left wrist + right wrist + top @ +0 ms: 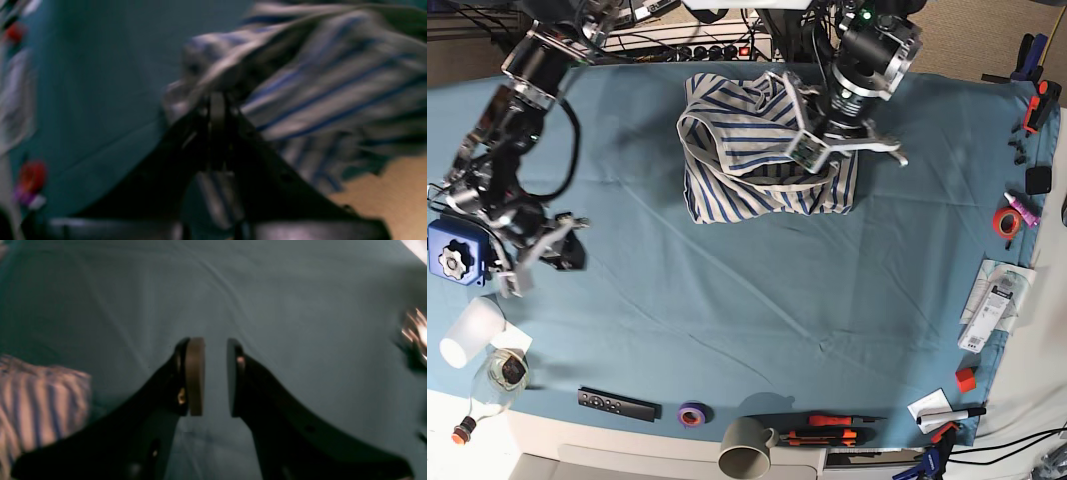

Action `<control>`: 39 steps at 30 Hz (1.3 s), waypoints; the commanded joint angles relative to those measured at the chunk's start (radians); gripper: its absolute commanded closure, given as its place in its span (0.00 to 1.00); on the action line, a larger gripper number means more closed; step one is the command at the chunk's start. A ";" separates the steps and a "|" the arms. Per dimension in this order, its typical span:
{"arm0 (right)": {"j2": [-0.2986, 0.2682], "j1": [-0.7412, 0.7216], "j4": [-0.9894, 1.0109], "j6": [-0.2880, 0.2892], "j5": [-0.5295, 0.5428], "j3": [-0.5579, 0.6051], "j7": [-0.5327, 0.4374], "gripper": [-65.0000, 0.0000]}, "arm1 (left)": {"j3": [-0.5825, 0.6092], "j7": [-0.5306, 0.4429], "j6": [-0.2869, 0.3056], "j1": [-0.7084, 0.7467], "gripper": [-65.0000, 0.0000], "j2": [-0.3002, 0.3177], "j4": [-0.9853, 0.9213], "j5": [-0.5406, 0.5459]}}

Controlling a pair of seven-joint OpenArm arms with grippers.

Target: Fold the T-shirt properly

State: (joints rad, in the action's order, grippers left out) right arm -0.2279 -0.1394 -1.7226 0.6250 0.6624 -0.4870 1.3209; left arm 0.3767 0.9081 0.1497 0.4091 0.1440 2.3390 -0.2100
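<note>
The T-shirt [757, 150], white with thin blue stripes, lies bunched in a heap at the back middle of the teal cloth [727, 300]. In the left wrist view my left gripper [218, 100] is shut on a raised fold of the T-shirt [333, 76], and the fabric drapes off to the right. My left arm [857, 80] reaches down over the heap's right side. My right gripper [215, 346] hangs open over bare teal cloth with nothing between its pads [195, 373]. It sits far left [552, 252], well apart from the shirt, whose striped edge [36, 400] shows at the left.
A blue box [452, 258], a white cup [467, 335] and a glass bottle [497, 375] crowd the left edge. A remote [617, 404], tape roll [691, 413], grey mug [745, 450] and orange-handled tools [827, 428] line the front. Small items [1005, 220] line the right edge.
</note>
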 commanded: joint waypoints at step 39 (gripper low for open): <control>-0.099 0.087 -0.016 -0.002 0.089 -0.033 0.028 0.81 | 0.000 0.169 0.174 -0.081 1.00 0.002 -0.085 0.143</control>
State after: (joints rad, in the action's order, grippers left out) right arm -0.3099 -0.0380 -1.7229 0.6216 0.7338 -0.5159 1.3739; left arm 0.3767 1.0927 0.3229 0.3290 0.1459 2.2341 -0.0696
